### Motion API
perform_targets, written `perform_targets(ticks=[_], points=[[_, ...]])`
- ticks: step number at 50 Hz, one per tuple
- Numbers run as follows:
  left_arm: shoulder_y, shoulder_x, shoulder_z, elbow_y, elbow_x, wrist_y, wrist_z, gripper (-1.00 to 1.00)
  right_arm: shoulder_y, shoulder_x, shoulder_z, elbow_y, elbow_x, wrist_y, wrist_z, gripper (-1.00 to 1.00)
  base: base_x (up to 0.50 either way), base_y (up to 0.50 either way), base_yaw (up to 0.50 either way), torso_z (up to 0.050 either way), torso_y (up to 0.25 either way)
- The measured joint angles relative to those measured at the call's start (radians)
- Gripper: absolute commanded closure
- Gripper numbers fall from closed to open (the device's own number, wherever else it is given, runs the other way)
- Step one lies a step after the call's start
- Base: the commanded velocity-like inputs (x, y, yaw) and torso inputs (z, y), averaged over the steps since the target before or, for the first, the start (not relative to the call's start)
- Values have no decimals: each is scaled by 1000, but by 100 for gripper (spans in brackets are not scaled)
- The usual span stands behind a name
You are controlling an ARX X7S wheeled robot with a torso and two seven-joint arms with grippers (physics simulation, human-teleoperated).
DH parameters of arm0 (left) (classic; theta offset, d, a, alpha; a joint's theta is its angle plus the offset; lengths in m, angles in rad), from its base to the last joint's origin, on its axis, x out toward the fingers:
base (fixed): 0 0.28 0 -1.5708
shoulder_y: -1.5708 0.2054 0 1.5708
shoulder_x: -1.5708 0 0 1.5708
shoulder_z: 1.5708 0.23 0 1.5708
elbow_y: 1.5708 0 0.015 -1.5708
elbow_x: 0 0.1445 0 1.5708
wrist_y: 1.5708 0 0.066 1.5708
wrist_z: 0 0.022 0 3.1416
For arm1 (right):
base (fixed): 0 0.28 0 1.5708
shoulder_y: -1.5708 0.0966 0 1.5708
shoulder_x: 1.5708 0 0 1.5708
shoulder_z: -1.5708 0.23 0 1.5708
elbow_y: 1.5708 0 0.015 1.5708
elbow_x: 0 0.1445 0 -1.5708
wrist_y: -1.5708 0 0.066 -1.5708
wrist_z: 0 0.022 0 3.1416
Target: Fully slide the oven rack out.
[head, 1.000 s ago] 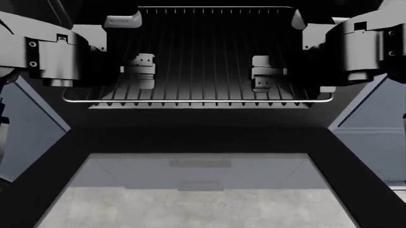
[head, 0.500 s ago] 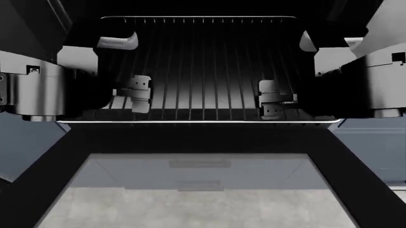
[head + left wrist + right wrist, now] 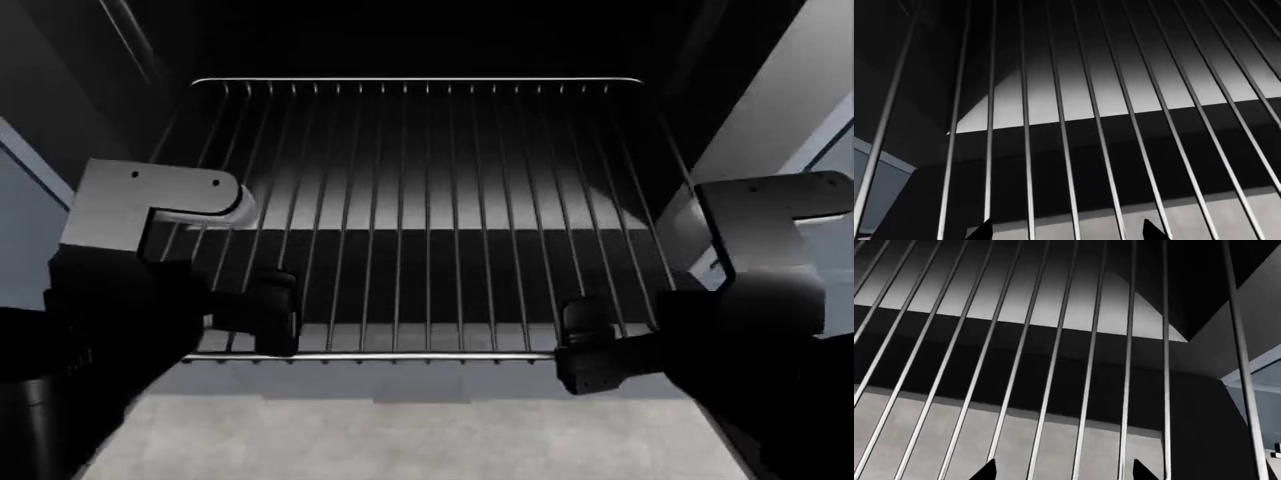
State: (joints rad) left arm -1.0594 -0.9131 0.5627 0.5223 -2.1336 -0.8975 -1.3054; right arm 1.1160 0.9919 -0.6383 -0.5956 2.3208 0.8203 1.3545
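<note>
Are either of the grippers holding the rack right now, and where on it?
Both seem to: the left gripper and right gripper sit at the rack's front rim bar, near each end. Whether they are actually clamped on it cannot be told.

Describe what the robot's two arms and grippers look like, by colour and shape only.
Both arms are boxy, rendered in greys and black. The left arm shows a pale grey angular bracket with a small dark screw hole; the right arm is similar. The left gripper and right gripper are dark, blocky. No cables or markings are visible.

Your left end effector [image 3: 274,312] and right end effector [image 3: 597,350] are dark, blocky units; pale grey angular brackets with small screw holes sit behind each.
</note>
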Motion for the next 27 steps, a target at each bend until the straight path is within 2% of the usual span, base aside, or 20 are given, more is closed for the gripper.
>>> perform_targets(ticks=[15,27], points=[[97,-96,-5,168,20,133,-10,-100,-168,128,54,-203,-134,-165,-98,-100,-2,2,4,-16,-33],[120,-157,13,243,-4,207,-29,-100,-198,211,71,-248,-99,-189,-154,-100,-2,1,4,-16,-29]])
